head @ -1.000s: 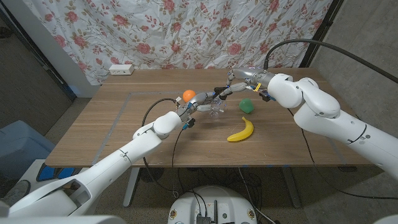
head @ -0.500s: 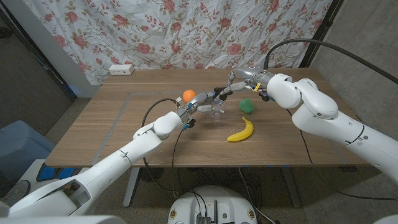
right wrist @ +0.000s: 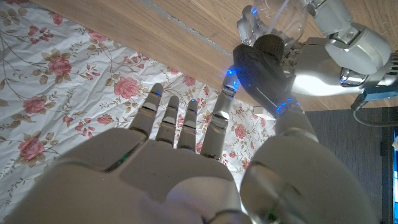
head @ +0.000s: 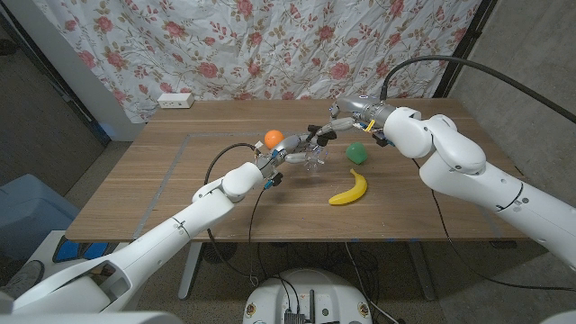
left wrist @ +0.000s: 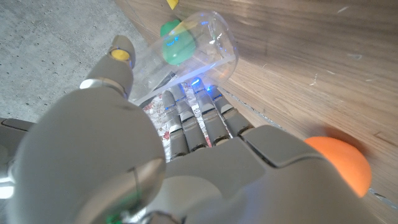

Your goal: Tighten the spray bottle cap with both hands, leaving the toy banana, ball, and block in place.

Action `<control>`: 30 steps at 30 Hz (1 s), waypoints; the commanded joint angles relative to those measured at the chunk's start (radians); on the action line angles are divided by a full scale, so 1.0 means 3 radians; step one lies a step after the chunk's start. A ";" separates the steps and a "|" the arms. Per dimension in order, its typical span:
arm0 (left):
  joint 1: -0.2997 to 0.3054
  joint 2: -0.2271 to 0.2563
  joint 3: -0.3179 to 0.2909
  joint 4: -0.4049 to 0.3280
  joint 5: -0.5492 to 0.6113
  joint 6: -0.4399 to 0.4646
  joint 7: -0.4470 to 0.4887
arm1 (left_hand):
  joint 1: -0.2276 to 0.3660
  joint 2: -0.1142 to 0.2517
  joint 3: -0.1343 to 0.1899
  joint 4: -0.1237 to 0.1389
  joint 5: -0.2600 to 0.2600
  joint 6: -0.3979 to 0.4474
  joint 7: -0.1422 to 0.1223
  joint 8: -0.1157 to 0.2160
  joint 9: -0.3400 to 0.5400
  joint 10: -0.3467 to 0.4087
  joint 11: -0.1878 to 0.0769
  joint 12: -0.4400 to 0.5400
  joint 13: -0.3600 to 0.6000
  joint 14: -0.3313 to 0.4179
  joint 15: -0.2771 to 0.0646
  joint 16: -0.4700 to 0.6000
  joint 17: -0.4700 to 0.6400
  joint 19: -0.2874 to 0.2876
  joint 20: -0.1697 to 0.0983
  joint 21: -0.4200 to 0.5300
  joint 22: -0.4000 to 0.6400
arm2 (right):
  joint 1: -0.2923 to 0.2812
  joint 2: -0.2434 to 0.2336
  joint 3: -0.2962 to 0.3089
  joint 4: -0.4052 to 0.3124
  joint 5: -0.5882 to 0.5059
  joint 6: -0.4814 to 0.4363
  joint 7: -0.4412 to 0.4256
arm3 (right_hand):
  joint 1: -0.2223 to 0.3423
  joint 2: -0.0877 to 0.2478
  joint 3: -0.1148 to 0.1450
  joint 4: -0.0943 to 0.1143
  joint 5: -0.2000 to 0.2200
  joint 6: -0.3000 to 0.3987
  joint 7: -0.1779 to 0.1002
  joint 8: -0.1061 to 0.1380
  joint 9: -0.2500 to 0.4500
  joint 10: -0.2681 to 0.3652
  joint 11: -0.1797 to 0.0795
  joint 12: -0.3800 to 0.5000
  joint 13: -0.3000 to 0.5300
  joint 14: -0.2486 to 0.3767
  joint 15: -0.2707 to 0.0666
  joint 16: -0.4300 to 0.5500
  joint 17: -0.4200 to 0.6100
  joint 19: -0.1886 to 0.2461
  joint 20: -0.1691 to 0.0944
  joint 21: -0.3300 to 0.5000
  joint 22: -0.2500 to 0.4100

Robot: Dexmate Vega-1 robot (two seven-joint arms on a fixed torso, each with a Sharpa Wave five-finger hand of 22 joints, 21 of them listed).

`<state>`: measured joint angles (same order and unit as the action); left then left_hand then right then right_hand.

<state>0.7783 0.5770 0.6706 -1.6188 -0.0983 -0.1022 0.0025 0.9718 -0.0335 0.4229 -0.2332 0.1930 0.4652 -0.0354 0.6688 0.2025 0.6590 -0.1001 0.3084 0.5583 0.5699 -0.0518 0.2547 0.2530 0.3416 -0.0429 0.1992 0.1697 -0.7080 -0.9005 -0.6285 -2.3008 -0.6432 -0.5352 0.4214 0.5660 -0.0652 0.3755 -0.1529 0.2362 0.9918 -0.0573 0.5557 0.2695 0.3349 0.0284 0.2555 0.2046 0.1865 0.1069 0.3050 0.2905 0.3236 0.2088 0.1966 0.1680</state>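
My left hand (head: pixel 284 154) grips a clear spray bottle (head: pixel 311 158) just above the middle of the wooden table (head: pixel 162 193). In the left wrist view my fingers (left wrist: pixel 198 121) wrap the bottle (left wrist: pixel 199 59). My right hand (head: pixel 340 122) grips the bottle's top. In the right wrist view my right hand (right wrist: pixel 180 155) has its thumb against the dark cap (right wrist: pixel 268 59). An orange ball (head: pixel 273 138) lies behind my left hand. A green block (head: pixel 357 153) and a yellow toy banana (head: pixel 349 189) lie to the right.
A white power strip (head: pixel 175 100) sits at the table's far left edge. A flowered curtain (head: pixel 270 45) hangs behind the table. Bare wood spreads across the left half and the front of the table.
My right forearm has drifted slightly to the left. The bottle and the toys stay where they were.
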 commanded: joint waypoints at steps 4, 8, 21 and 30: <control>-0.0038 -0.0020 0.0011 0.0044 -0.0010 -0.0013 -0.0026 | -0.0497 0.0653 0.0249 0.0216 0.0017 0.0364 0.0069 0.0425 0.0012 0.0099 -0.0073 0.0007 0.0013 0.0037 -0.0327 -0.0015 0.0013 0.0037 -0.0133 -0.0002 0.0015 | 0.0036 0.0102 -0.0109 0.0030 -0.0149 -0.0117 0.0003 | -0.0033 0.0031 0.0026 0.0003 0.0026 0.0217 -0.0005 0.0072 -0.0045 0.0159 -0.0016 0.0032 -0.0001 0.0112 -0.0032 0.0053 0.0009 0.0087 -0.0005 0.0019 0.0006; -0.0040 -0.0026 0.0013 0.0048 -0.0017 -0.0010 -0.0028 | -0.0498 0.0656 0.0251 0.0216 0.0017 0.0362 0.0070 0.0423 0.0012 0.0097 -0.0073 0.0004 0.0011 0.0038 -0.0325 -0.0015 0.0013 0.0037 -0.0133 -0.0002 0.0015 | 0.0039 0.0132 -0.0156 0.0040 -0.0230 -0.0142 0.0000 | -0.0033 0.0034 0.0027 0.0001 0.0028 0.0234 -0.0002 0.0073 -0.0058 0.0205 -0.0016 0.0039 -0.0002 0.0132 -0.0052 0.0061 0.0010 0.0110 -0.0009 0.0021 0.0006; -0.0084 -0.0052 0.0035 0.0095 -0.0010 -0.0036 -0.0056 | -0.0507 0.0660 0.0259 0.0217 0.0016 0.0377 0.0079 0.0425 0.0011 0.0107 -0.0058 -0.0004 0.0007 0.0043 -0.0320 -0.0012 0.0014 0.0041 -0.0130 -0.0002 0.0015 | 0.0017 0.0289 -0.0303 0.0062 -0.0645 -0.0306 0.0013 | -0.0025 0.0019 0.0027 -0.0012 0.0031 0.0285 -0.0004 0.0080 -0.0096 0.0308 -0.0018 0.0043 -0.0002 0.0223 -0.0088 0.0095 0.0011 0.0202 -0.0017 0.0032 0.0007; -0.0080 -0.0060 0.0039 0.0098 -0.0017 -0.0036 -0.0055 | -0.0514 0.0656 0.0264 0.0216 0.0016 0.0373 0.0082 0.0421 0.0011 0.0109 -0.0057 -0.0010 0.0007 0.0047 -0.0319 -0.0014 0.0010 0.0040 -0.0128 -0.0003 0.0015 | -0.0022 0.0364 -0.0305 0.0087 -0.0827 -0.0343 0.0021 | 0.0007 0.0023 0.0039 -0.0023 0.0036 0.0545 -0.0030 0.0165 -0.0148 0.0484 -0.0055 0.0061 -0.0003 0.0345 -0.0153 0.0142 0.0016 0.0303 -0.0063 0.0035 0.0009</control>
<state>0.7570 0.5629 0.6797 -1.5934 -0.1012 -0.1102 -0.0120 0.9719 -0.0335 0.4272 -0.2375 0.1930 0.4719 -0.0286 0.6688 0.2026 0.6628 -0.0964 0.3008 0.5582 0.5735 -0.0554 0.2547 0.2530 0.3452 -0.0393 0.1992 0.1696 -0.7027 -0.8216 -0.7103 -2.2832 -0.8212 -0.6172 0.4239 0.5531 -0.0525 0.3786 -0.1561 0.2409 1.1328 -0.0630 0.5954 0.2259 0.4630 0.0141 0.2672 0.2048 0.2757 0.0644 0.3404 0.2903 0.4002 0.1893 0.2045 0.1680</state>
